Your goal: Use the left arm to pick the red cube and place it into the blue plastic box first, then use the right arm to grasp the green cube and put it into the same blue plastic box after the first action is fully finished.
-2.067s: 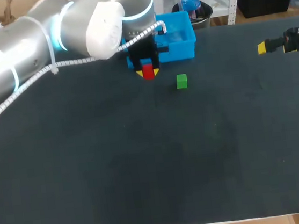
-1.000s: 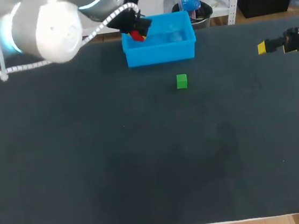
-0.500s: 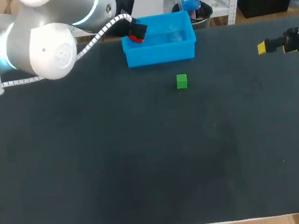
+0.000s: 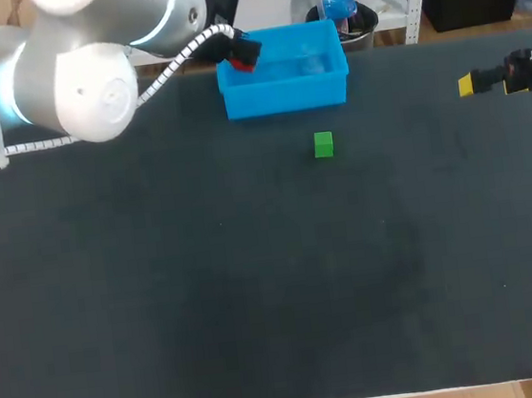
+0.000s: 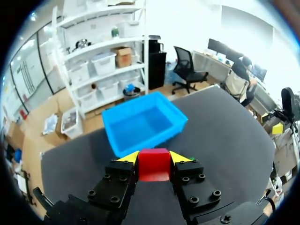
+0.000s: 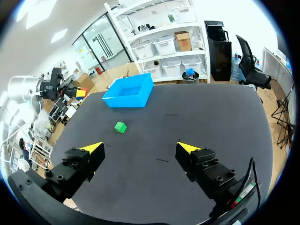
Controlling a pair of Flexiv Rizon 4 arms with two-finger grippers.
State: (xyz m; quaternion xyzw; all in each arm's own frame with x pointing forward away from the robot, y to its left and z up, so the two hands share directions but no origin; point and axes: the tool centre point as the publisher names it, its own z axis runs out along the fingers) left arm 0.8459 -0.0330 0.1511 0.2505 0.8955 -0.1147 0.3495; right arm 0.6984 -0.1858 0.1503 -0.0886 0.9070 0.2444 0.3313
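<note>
Red cube (image 5: 153,167) is pinched between the yellow tips of my left gripper (image 5: 153,157), one finger pressed to each side face, and it is held clear of the black table (image 5: 225,136); just ahead of those fingers stands the blue plastic box (image 5: 161,136), open side up; I see nothing lying on its floor. From the head view, my left arm (image 4: 78,67) comes in from the left corner and carries the cube to the box's left end, right at the rim; I cannot tell whether the cube hangs over the inside or just beside the wall.

My right gripper (image 6: 140,147) is spread wide with nothing between its fingers, hanging above the table; ahead of it, a little toward one finger, the green cube (image 6: 120,127) rests flat on the black surface; farther on stands the box, and off to its side my left arm holds the red cube aloft. In the head view, the right gripper sits near the table's right edge, well apart from the green cube; that cube lies near the box's front wall without touching it.
</note>
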